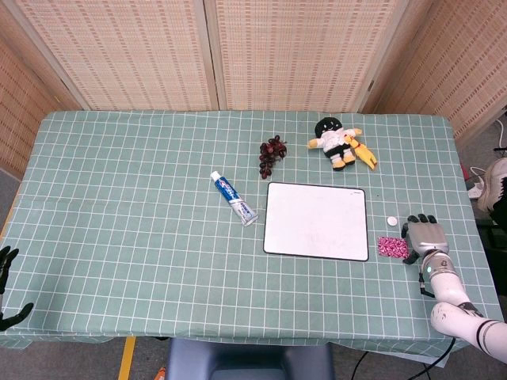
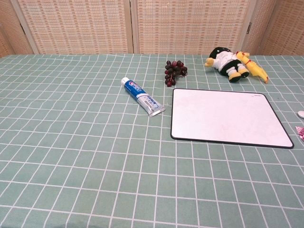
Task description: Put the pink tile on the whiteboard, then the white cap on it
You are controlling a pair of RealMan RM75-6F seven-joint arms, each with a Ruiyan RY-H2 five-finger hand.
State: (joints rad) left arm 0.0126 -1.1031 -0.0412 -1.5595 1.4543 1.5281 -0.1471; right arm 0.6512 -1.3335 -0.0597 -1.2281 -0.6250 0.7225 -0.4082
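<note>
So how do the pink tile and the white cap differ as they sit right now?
The pink tile is a sparkly pink, oblong piece; the white cap is plain white, round and clearly smaller. The tile lies right beside the fingers of the right robot hand, while the cap sits farther back, apart from that hand. Both rest on the tablecloth just right of the whiteboard, not on it.

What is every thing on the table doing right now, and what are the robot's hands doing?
pink tile: flat on the tablecloth, right of the whiteboard, not on it.
white cap: on the cloth, off the board.
whiteboard: lying flat, bare.
toothpaste tube: lying down, capped.
grapes: bunch lying beyond the board.
doll: lying down.
right hand: beside the tile, holding nothing.
left hand: at the table's edge, holding nothing.
</note>
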